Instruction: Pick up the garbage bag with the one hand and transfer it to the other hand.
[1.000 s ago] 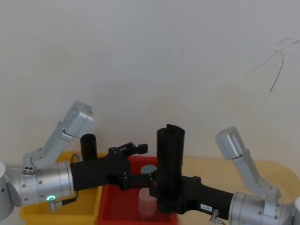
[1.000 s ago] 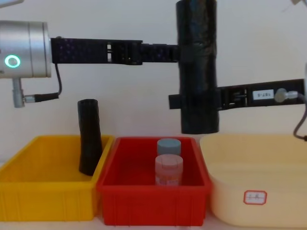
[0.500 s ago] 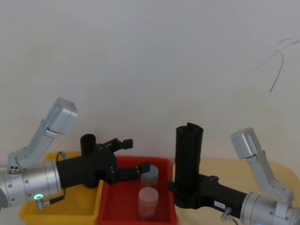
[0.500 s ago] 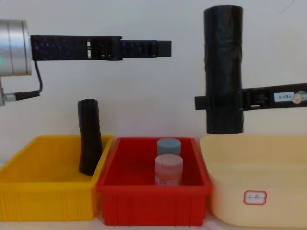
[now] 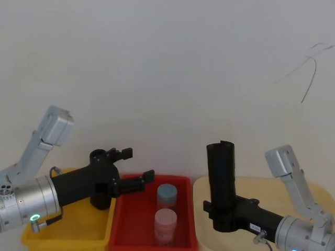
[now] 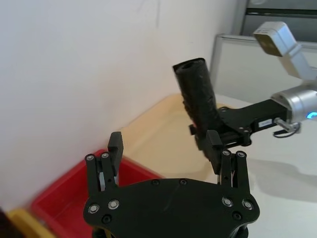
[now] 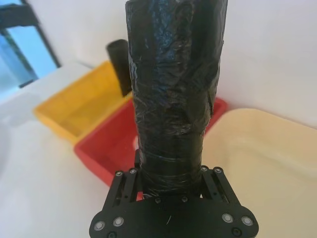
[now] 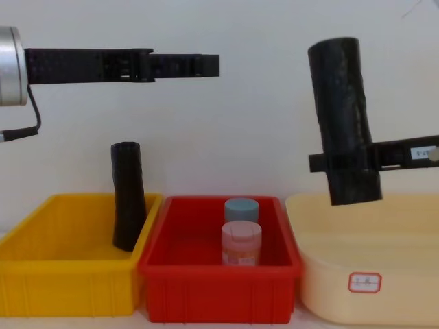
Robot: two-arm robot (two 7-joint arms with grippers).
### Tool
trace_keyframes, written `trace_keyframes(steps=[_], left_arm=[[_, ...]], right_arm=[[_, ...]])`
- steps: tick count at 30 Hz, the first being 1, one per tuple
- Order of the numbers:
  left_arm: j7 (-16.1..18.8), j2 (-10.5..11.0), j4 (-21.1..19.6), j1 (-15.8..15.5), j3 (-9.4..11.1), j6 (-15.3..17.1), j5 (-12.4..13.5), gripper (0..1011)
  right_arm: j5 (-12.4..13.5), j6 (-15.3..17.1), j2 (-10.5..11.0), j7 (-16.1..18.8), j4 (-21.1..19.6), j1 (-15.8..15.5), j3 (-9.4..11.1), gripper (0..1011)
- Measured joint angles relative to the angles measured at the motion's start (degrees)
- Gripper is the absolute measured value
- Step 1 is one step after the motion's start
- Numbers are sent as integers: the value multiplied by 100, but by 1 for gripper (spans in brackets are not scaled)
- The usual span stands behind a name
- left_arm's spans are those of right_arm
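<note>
Chest view: the left gripper (image 8: 206, 66) hangs high above the red bin (image 8: 218, 288), its fingers apart and empty. The right gripper (image 8: 346, 163) is closed on the garbage bag (image 8: 341, 116), which is slightly tilted in the air over the cream tub (image 8: 411, 201). The transfer seems done, and I judge that nothing is left.

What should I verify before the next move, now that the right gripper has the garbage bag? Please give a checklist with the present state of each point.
1. Right gripper shut on the garbage bag, low on the roll: ok.
2. Left gripper open and apart from the bag: ok.
3. Bag upright: not ok, it tilts.
4. Bag's lower end over the beige tub, not over the red bin: ok.
5. Gap between the bag and the tub's floor: cannot tell.
</note>
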Motion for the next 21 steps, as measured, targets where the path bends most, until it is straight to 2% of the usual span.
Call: trace_keyframes(steps=[9, 15, 21], left_arm=[[648, -17, -137, 146, -108, 1, 154, 1000], [1157, -63, -215, 232, -150, 67, 300, 1000], [1617, -126, -266, 288, -164, 164, 446, 1000]], right_arm=[[-133, 224, -181, -663, 42, -35, 119, 506], [-241, 258, -351, -1082, 138, -35, 214, 506], [-321, 263, -485, -1360, 268, -14, 285, 506]])
